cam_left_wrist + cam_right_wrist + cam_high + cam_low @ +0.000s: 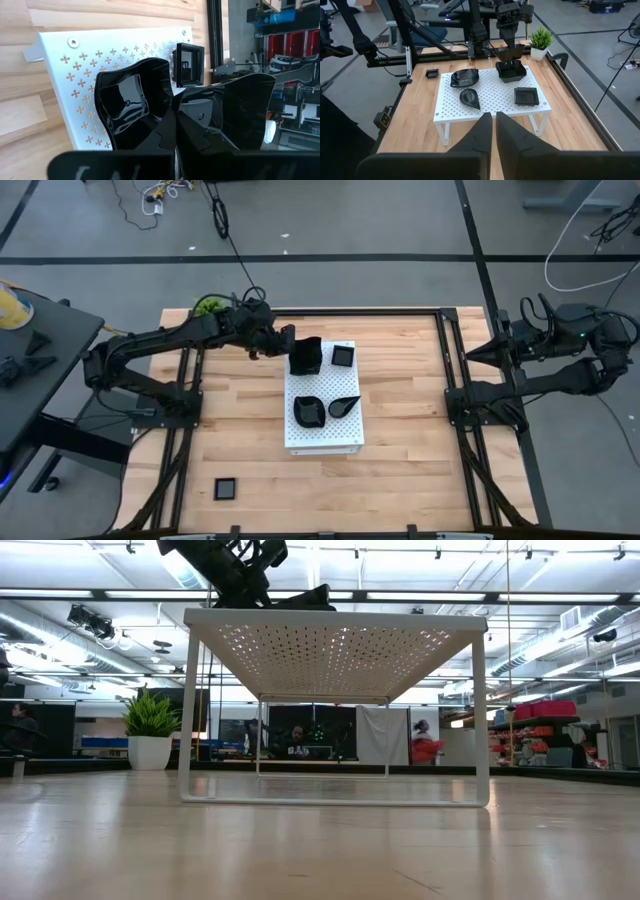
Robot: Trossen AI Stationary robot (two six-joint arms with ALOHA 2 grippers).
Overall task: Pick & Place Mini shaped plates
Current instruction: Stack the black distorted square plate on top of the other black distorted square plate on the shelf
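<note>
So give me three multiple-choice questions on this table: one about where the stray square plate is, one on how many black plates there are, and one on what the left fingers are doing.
1. Where is the square plate that is off the white perforated board?
A. On the wooden table, apart from the board
B. On the potted plant
C. Between the right fingers

2. How many black plates show from above?
A. Three
B. Six
C. Seven

3. What state are the left fingers in?
A. Open over bare wood
B. Shut on a wavy-edged plate
C. Out of view

Answers:
1. A, the square plate lies on the table, clear of the white perforated board.
2. B, five are at the board and one is off it.
3. B, the left gripper pinches the wavy-edged plate at the board's corner, while the right gripper waits at the table's side.
</note>
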